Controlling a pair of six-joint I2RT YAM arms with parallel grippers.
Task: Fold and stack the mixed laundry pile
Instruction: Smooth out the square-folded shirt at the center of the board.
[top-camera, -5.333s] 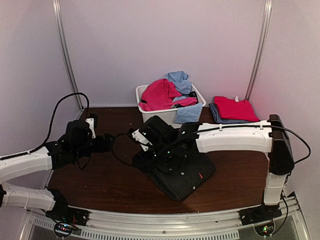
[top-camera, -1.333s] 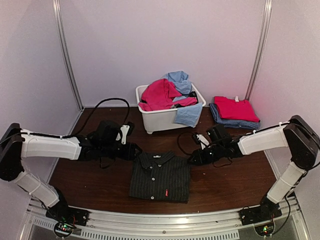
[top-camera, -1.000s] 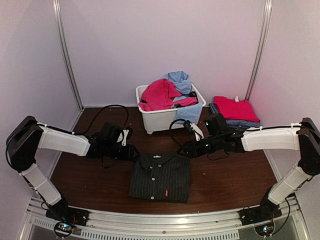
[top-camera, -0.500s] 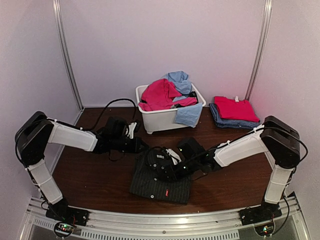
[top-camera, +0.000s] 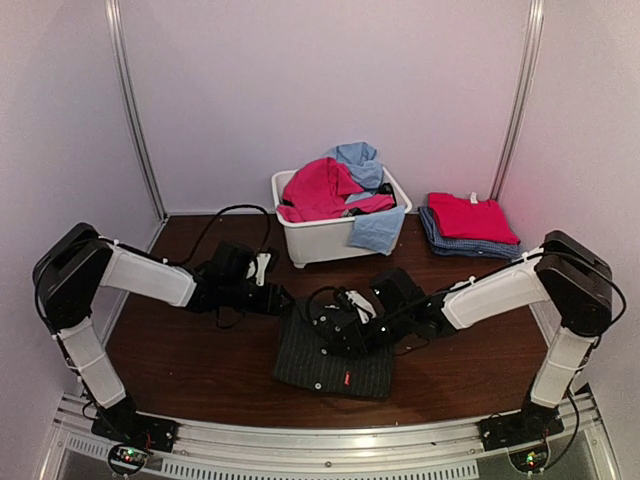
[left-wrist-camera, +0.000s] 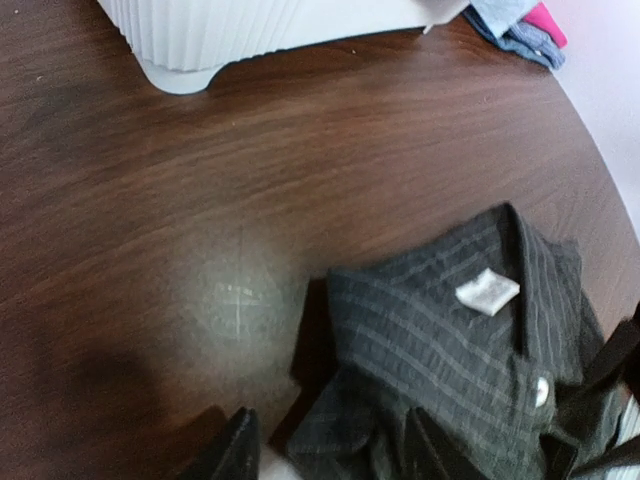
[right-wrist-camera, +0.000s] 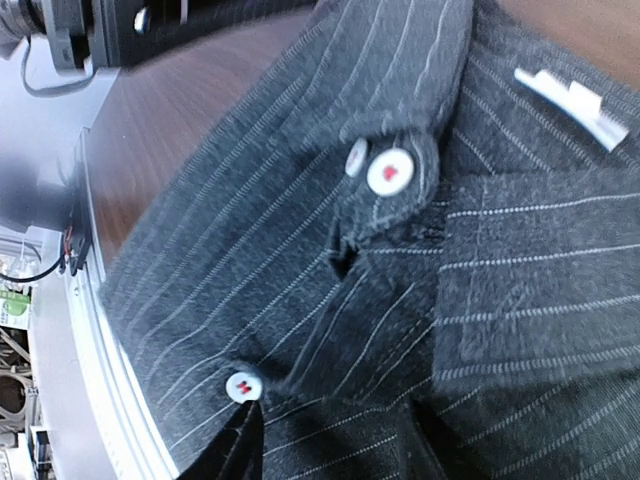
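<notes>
In front of the white tub (top-camera: 318, 240) and slightly left: left gripper (top-camera: 283, 298), fingers parted around a shoulder corner of the black pinstriped shirt (top-camera: 335, 358), not clamped on it. Directly in front of the tub, on the table (top-camera: 200, 350): the shirt itself, buttoned, partly folded, top end rumpled. On its front, right gripper (top-camera: 338, 325), fingers likewise apart, pressed to the cloth (no fold visibly pinched). Inside the tub, the remaining laundry pile (top-camera: 325, 188), pink-red and light blue; right of the tub, a folded stack (top-camera: 470, 218), pink over blue check. Judged risk: dragging or bunching instead of a clean fold, through open fingers sliding over loose fabric or snagging a button (right-wrist-camera: 390, 172).
</notes>
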